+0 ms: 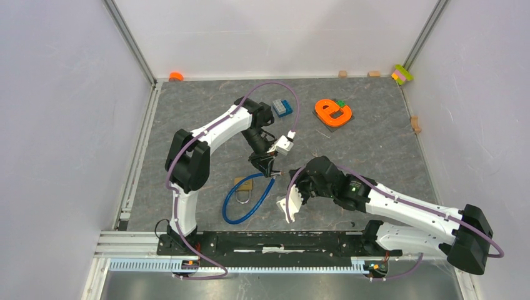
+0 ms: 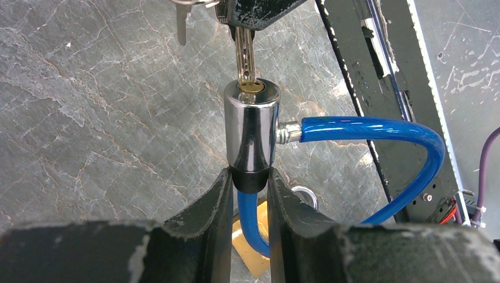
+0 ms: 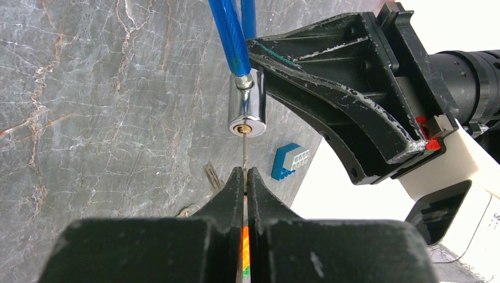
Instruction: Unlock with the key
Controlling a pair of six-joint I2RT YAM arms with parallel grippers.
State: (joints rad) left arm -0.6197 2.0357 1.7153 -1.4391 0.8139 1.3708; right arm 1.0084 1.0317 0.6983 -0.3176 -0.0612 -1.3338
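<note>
Left end effector [image 2: 249,178] clamps the lock [image 2: 250,130]; right end effector [image 3: 244,174] pinches the key [image 2: 244,56] at its keyhole.

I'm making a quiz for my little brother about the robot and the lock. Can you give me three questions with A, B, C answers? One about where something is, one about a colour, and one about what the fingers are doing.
1. Where is the tip of the key?
A. At the keyhole of the chrome lock
B. In a cup
C. Under a book

2. What colour is the lock's cable?
A. Red
B. Blue
C. Yellow

3. What are the right fingers doing?
A. Spread wide with nothing in them
B. Pinching the key
C. Squeezing the cable

Answers:
1 A, the blade meets the brass keyhole.
2 B, the loop is bright blue.
3 B, they are closed with the key between them.
</note>
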